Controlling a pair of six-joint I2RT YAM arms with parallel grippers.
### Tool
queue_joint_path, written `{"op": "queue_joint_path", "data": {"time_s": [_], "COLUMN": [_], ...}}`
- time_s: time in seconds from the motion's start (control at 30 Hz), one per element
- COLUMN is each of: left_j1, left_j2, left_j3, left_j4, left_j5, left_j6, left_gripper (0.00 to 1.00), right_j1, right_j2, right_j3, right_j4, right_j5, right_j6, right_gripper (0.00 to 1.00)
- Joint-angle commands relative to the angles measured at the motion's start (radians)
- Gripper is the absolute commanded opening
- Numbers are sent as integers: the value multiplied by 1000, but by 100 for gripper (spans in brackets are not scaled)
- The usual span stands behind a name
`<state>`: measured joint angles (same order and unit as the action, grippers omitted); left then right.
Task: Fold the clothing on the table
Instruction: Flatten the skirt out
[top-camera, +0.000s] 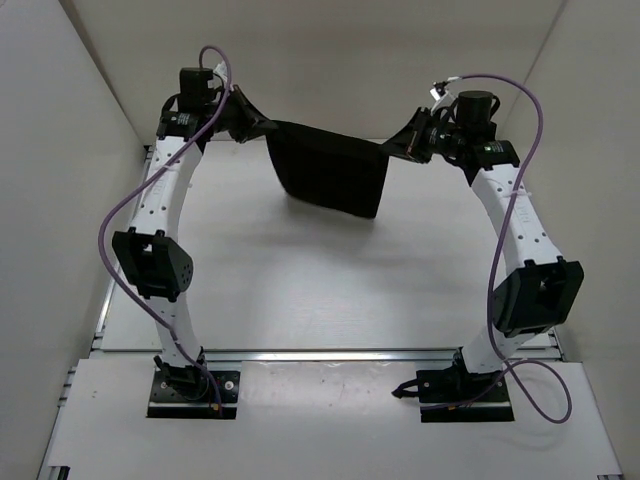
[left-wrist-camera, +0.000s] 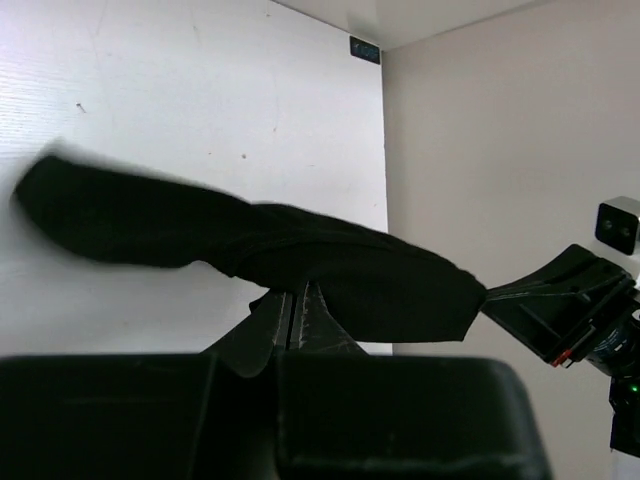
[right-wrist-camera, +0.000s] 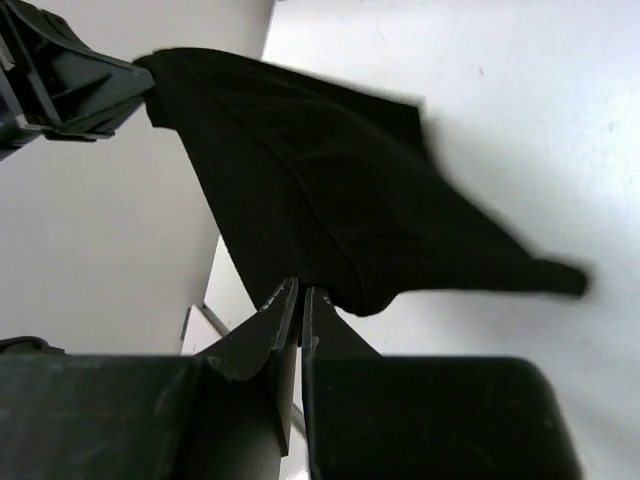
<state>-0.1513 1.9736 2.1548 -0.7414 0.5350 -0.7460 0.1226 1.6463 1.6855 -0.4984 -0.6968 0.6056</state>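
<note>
The clothing (top-camera: 330, 170), a plain black limp garment, hangs stretched between both arms above the far part of the white table (top-camera: 300, 290). My left gripper (top-camera: 268, 128) is shut on its left top corner, and my right gripper (top-camera: 388, 146) is shut on its right top corner. In the left wrist view the clothing (left-wrist-camera: 270, 250) drapes over the closed left gripper (left-wrist-camera: 298, 292), with the other gripper pinching its far end. In the right wrist view the clothing (right-wrist-camera: 330, 190) spreads up from the closed right gripper (right-wrist-camera: 300, 292). The garment's lower edge hangs free.
White upright walls (top-camera: 60, 150) stand close on the left, right and behind. A metal rail (top-camera: 330, 353) runs along the table's near edge in front of the two arm bases. A small dark corner mark (left-wrist-camera: 364, 49) shows at the table's far corner.
</note>
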Motion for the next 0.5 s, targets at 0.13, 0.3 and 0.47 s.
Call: {"op": "queue_joint_path", "data": {"time_s": [0.13, 0.3, 0.47], "left_j1": [-20, -144, -208], "left_j2": [-265, -447, -558], "left_j3": [-348, -951, -1372], "left_j4": [86, 278, 413], "left_j5": [0, -38, 41], "left_j6": [42, 40, -1], "left_gripper": [0, 0, 31], "right_j1": [-40, -48, -74], "right_j2": [-137, -201, -327], "right_j3": [-224, -614, -865], "right_j4": [78, 94, 23], "right_j5": [-59, -26, 68], "right_j6": [5, 28, 11], "right_gripper": [0, 0, 29]}}
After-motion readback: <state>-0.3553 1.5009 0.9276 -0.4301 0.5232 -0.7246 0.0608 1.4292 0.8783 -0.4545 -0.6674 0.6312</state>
